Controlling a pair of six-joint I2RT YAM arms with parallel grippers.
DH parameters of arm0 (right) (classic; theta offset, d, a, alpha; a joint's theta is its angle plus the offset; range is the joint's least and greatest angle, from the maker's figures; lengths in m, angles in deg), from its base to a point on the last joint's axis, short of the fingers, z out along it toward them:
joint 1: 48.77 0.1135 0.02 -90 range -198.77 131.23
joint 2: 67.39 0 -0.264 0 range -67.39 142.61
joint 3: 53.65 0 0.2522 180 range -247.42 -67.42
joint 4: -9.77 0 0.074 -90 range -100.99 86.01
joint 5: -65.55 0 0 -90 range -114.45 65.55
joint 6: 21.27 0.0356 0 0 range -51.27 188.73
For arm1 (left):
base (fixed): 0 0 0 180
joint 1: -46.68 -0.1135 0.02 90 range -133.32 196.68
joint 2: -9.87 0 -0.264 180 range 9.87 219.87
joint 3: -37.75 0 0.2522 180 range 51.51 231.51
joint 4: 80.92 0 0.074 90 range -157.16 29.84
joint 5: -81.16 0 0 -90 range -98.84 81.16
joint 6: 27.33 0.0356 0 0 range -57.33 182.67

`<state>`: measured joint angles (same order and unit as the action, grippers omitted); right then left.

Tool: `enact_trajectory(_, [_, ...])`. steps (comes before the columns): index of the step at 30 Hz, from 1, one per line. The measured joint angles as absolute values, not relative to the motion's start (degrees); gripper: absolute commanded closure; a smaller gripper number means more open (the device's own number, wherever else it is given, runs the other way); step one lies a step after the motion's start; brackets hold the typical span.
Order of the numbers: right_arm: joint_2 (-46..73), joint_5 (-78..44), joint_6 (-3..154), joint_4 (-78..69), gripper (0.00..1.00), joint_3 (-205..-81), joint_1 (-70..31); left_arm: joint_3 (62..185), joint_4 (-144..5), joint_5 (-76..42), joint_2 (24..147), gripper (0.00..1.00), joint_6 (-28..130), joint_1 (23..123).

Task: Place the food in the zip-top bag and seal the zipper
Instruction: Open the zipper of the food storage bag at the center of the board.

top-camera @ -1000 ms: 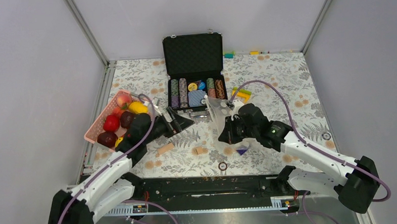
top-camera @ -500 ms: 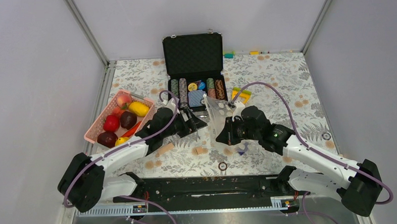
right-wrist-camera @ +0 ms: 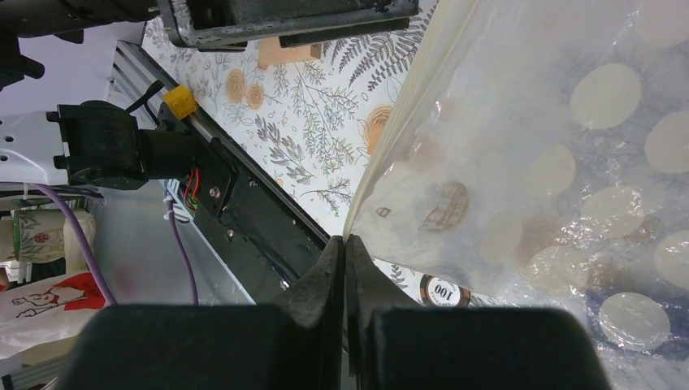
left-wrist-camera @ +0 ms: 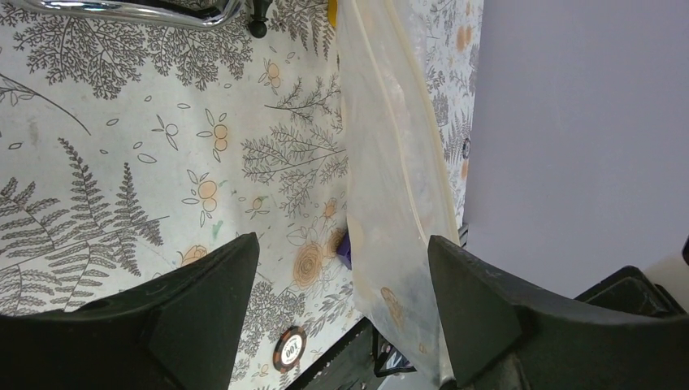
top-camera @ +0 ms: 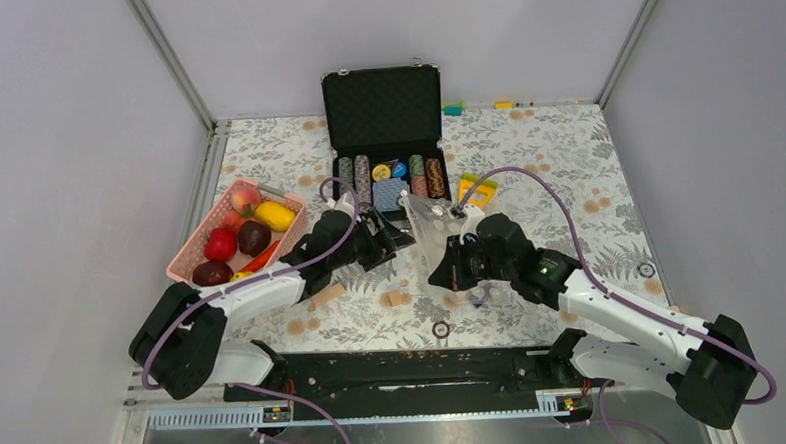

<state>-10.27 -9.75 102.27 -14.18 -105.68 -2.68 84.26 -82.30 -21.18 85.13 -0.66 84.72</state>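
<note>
The right gripper [right-wrist-camera: 345, 244] is pinched tight on the edge of the soft, clear, white-dotted zip-top bag [right-wrist-camera: 561, 187], which stands upright.
The left gripper [left-wrist-camera: 341, 244] is spread wide and empty, near the bag; the smooth, rounded toy food [top-camera: 252, 235] lies in the pink plastic lattice basket [top-camera: 186, 253].

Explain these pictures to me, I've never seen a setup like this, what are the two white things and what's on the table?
Those are two robot arms bolted to the table's near edge. One picture looks down from above; the other two come from a camera on each wrist. The right gripper is pinched shut on the edge of a clear dotted bag, holding it up. The left gripper is open beside the bag, holding nothing. Toy fruit sits in a pink basket; a black case holds poker chips.
</note>
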Motion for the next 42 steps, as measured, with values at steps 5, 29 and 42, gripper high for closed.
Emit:
enact_trajectory(5, [-9.98, -9.71, 102.34, -13.55, 1.0, -105.44, -2.68, 84.96, -82.93, -21.16, 87.23, 0.23, -1.78, 84.83])
enact_trajectory(29, [-8.3, -5.93, 101.97, -9.2, 1.0, -102.92, -2.58, 89.44, -85.75, -24.24, 95.88, 0.63, -3.63, 85.66])
enact_trajectory(42, [-18.7, -6.87, 101.16, -8.83, 0.62, -98.7, -2.51, 94.36, -87.34, -27.02, 97.54, 1.0, -2.17, 89.22])
